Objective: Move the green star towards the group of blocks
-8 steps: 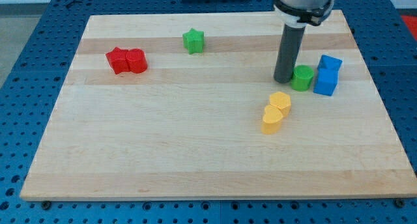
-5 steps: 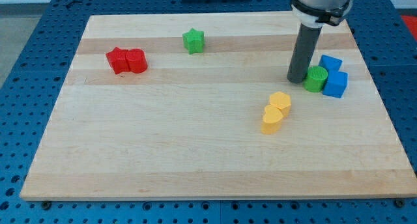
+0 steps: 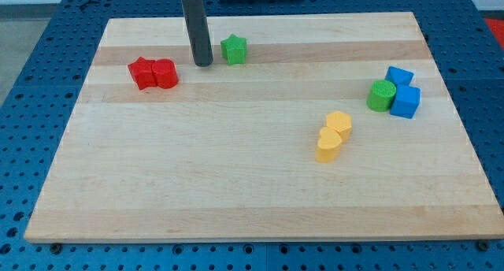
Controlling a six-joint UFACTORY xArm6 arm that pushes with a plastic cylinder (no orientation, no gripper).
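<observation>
The green star (image 3: 233, 49) lies near the view's top, left of centre, on the wooden board (image 3: 197, 176). My tip (image 3: 203, 64) rests on the board just left of the star, a small gap apart. A green cylinder (image 3: 382, 95) touches two blue blocks (image 3: 402, 90) at the view's right. Two yellow blocks (image 3: 333, 135) lie together below and left of them.
Two red blocks (image 3: 153, 73) sit together at the view's left, just left and below my tip. The board's edges border a blue perforated table (image 3: 31, 82) on all sides.
The rod has swept from beside the green cylinder at the right over to the left side of the green star. The green cylinder and blue blocks ended slightly further right.
</observation>
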